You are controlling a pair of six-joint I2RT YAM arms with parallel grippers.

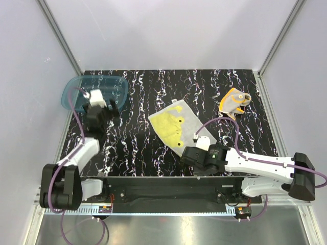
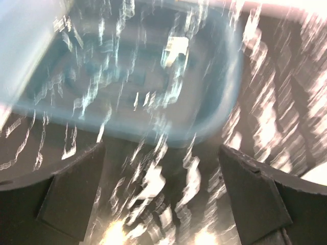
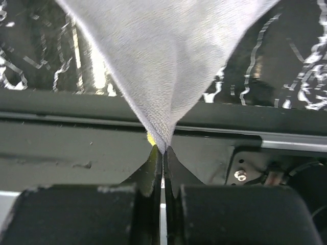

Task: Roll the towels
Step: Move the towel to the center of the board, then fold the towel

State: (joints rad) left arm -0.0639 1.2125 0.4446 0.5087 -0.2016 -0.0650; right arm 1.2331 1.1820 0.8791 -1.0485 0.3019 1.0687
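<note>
Pale yellow towel (image 1: 176,125) lay mostly flat, grey-beige side partly up, well to the right of the teal basin (image 1: 110,81). Its near corner was pinched in the right gripper (image 3: 162,153), jaws clamped tight on the cloth. Orange towel (image 1: 234,101) sat crumpled farther right of the basin, untouched. Left gripper (image 2: 161,199) hung just beside the basin, jaws spread wide, holding nothing.

table (image 1: 138,97): black, white marble-like streaks. pale yellow towel (image 1: 173,127): yellow patches mid-cloth, grey-beige side around them; the right wrist view shows mostly grey-beige weave. orange towel (image 1: 232,102): orange plus grey-beige. basin (image 1: 74,89): translucent teal. right arm (image 1: 260,163): white links, black joints. cable (image 1: 77,125): purple. walls (image 1: 168,30): plain pale grey.
</note>
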